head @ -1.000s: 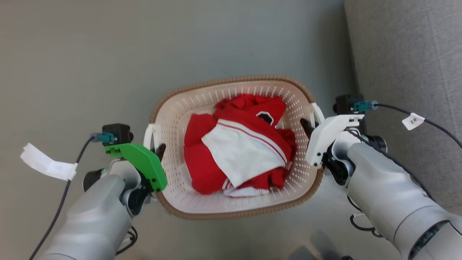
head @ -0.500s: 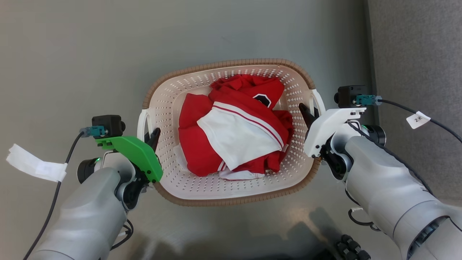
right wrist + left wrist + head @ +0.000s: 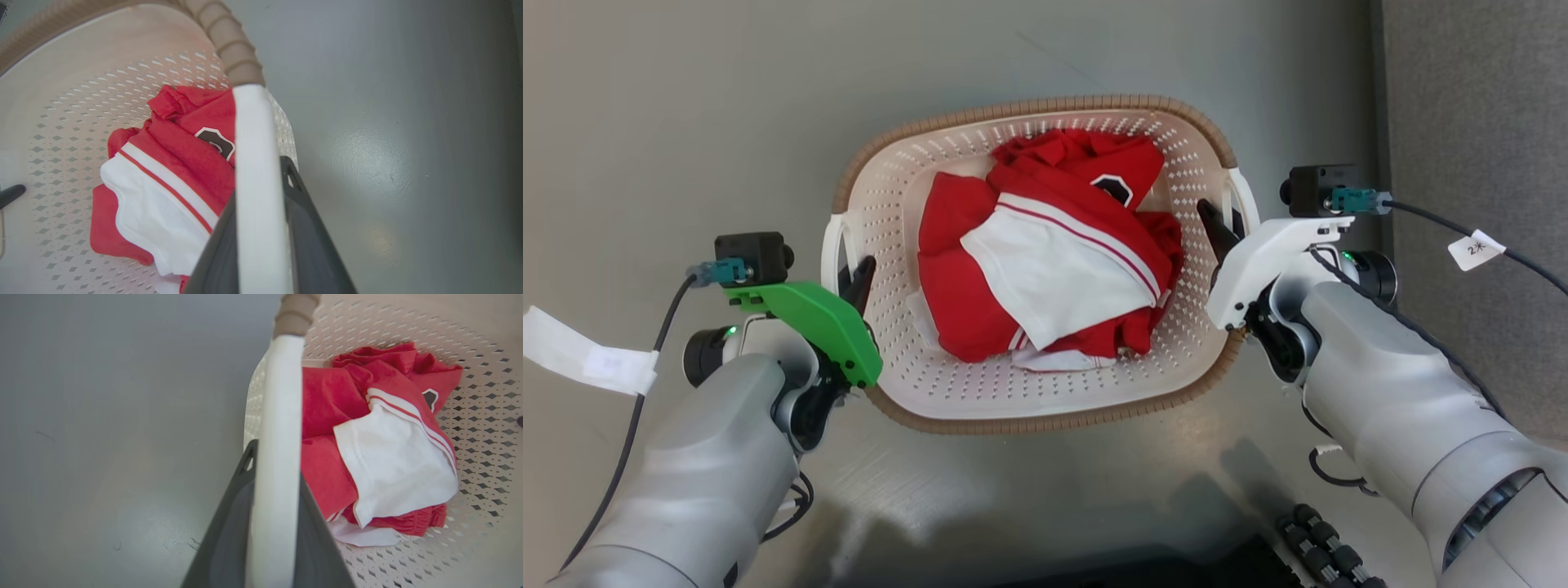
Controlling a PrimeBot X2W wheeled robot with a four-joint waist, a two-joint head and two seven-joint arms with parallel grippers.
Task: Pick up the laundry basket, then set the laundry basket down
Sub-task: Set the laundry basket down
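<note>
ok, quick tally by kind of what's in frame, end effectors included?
laundry basket: 1
red-and-white clothing heap, lying in the basket, garments not separable: 1
end effectors: 2 (left end effector, right end effector), each clamped on a basket handle
white cable tags: 2
Total: 6

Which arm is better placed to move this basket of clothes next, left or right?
Neither alone: the left gripper is shut on the laundry basket's left handle and the right gripper on its right handle, so both share it evenly.
</note>
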